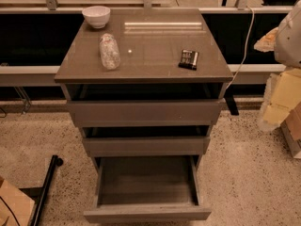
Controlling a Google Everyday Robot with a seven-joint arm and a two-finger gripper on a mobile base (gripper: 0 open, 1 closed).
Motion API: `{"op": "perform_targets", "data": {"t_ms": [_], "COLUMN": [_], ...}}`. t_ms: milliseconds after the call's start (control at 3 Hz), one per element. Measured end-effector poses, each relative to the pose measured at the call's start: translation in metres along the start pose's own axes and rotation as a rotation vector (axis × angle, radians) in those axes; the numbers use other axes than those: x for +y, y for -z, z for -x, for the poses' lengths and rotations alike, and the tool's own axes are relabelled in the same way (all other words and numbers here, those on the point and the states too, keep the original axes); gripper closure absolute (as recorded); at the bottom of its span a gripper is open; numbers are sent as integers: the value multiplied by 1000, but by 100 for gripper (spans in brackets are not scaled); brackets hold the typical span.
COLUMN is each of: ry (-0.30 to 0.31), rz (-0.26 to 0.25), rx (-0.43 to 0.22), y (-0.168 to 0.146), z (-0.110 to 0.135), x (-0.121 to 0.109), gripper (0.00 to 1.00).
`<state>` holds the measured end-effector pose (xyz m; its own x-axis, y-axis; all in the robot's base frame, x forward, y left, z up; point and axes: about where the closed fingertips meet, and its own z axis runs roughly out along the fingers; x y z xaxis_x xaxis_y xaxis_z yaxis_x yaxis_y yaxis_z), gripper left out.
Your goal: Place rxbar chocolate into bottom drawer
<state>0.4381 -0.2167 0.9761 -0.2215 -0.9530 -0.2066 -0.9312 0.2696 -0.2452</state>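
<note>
The rxbar chocolate (189,59), a small flat black wrapper with pale lettering blocks, lies on the right side of the grey-brown cabinet top (155,41). The bottom drawer (146,214) is pulled far out towards me and its inside looks empty. The two shallower drawers above it, the top one (145,113) and the middle one (146,146), stand slightly out. My gripper is in view, open; its fingers show just right of the cabinet.
A clear crinkled plastic bottle (109,51) lies on its side on the left of the top. A white bowl (96,16) stands at the back left corner. My white arm and yellowish gripper fingers are at the right edge. A black pole (47,187) lies on the floor at the left.
</note>
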Motion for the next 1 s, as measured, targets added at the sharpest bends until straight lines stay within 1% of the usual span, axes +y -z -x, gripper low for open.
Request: {"op": "perform_targets", "data": {"t_ms": [333,667,1000], "ry": [0,-54,-116], "rz": [0,-11,-22], "rx": [0,-59,-178], "y": [0,-11,-35], "z": [0,2,15], "x": [0,-12,-50], "gripper": [0,0,0]}}
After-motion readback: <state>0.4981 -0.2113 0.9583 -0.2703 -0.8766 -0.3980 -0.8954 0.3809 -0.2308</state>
